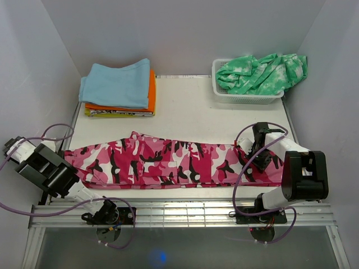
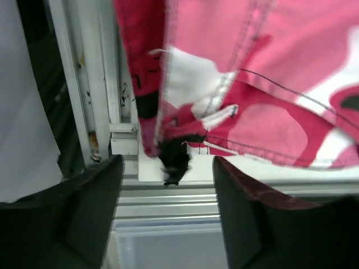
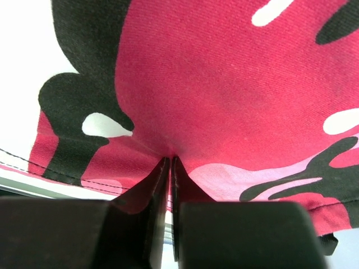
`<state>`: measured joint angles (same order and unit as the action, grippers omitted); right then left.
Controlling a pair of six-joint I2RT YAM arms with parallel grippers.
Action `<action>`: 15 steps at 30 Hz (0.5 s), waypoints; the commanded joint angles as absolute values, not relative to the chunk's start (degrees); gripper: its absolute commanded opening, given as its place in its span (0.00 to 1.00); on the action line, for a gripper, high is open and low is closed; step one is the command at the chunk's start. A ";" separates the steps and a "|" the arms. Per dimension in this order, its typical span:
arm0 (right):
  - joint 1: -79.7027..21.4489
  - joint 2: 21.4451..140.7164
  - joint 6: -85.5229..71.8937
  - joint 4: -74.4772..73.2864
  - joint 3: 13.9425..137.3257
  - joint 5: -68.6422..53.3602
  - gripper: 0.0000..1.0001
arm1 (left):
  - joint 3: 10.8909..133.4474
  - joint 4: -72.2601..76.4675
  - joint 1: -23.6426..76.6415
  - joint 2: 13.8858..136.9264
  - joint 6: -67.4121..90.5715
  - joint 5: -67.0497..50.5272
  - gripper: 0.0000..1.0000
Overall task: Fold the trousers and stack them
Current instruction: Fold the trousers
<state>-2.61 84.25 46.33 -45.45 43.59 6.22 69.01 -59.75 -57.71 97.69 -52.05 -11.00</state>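
Trousers [image 1: 168, 162]: soft, floppy cloth, will sag. L gripper [image 2: 166, 179] jaws spread, hem just ahead, not touching. R gripper [image 3: 170, 165] jaws pressed together, pinching cloth at tips. Best grab: corners.

The white table [image 1: 196, 115] carries three things directly: the trousers [image 1: 168, 162], spread in a long strip along its near edge, a stack of folded clothes [image 1: 118, 89] at the far left corner, and a white basket [image 1: 244, 96] at the far right. Stack and basket sit well apart from the trousers, with bare tabletop between.
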 commanded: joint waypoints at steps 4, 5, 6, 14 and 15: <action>-2.55 80.69 48.86 -51.30 51.57 -7.01 0.34 | 76.46 -75.48 -56.79 88.80 -66.25 -29.24 0.84; -3.07 80.07 49.48 -52.37 52.81 -8.51 0.42 | 76.20 -77.24 -56.08 87.03 -68.79 -33.27 0.84; -3.34 78.85 50.00 -53.60 53.87 -12.01 0.45 | 75.51 -78.91 -55.12 85.01 -71.86 -34.70 0.84; -16.57 74.71 51.25 -58.36 56.43 -24.17 0.40 | 53.65 -75.69 -25.70 65.94 -71.21 -36.04 0.68; -18.44 74.53 50.11 -57.14 54.69 -23.56 0.39 | 51.61 -71.58 -22.79 65.40 -68.93 -34.47 0.67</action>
<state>-13.13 75.02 50.57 -54.30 56.34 -17.52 58.13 -73.17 -28.84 67.22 -70.37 -32.99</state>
